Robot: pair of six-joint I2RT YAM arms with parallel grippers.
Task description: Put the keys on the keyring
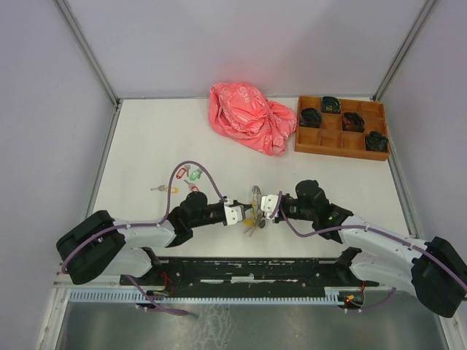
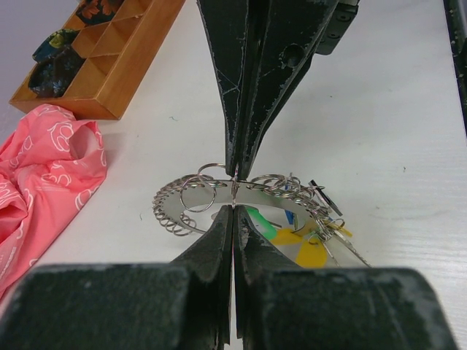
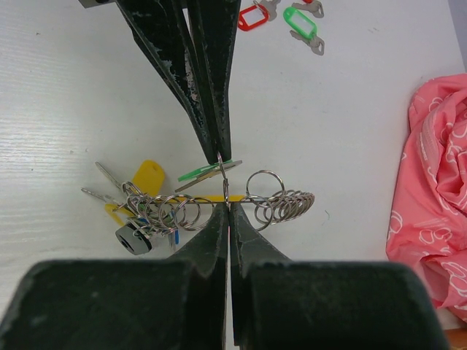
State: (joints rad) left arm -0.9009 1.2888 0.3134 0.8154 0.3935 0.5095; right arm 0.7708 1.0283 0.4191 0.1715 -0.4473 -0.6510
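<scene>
Both our left hand and right hand are clamped shut on the keyring, low over the worktop between them, so we should steady it with one before the other releases toward the loose keys.

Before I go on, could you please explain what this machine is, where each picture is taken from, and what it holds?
Two robot arms stand at the near edge of a table. One picture looks down from above; the others come from cameras on the left and right wrists. The left fingers and right fingers are both shut on the keyring, which already carries some keys. Also lying there: loose tagged keys, a pink bag and a wooden tray.
</scene>
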